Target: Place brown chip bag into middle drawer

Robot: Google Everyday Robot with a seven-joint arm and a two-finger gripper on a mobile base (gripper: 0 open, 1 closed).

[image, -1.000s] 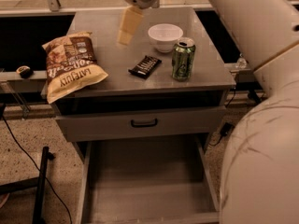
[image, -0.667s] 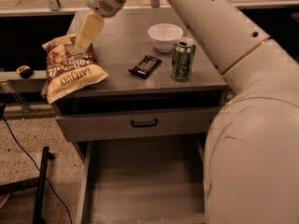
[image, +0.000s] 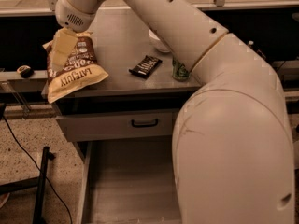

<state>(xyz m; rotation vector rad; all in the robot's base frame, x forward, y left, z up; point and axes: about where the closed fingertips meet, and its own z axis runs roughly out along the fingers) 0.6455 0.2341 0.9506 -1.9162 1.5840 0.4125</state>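
Gripper [image: 60,52], at the left edge of the bench [image: 121,34], covers the upper left part of the brown chip bag [image: 80,74]. The arm [image: 224,125] hides most of a white bowl [image: 158,43] and a green can [image: 180,72] towards the bench's right edge. It also hides the right side of the middle drawer [image: 131,181], whose near end is cut off by the lower picture edge.

Dark lettering reading "LATEJULY" is running upside down along the cream lower end of the bag [image: 81,69], which is lying on the counter [image: 117,41]. The gripper [image: 60,55] is hanging over the bag's upper left part. The bar [image: 145,66] right of the bag is showing white lettering too small to read.
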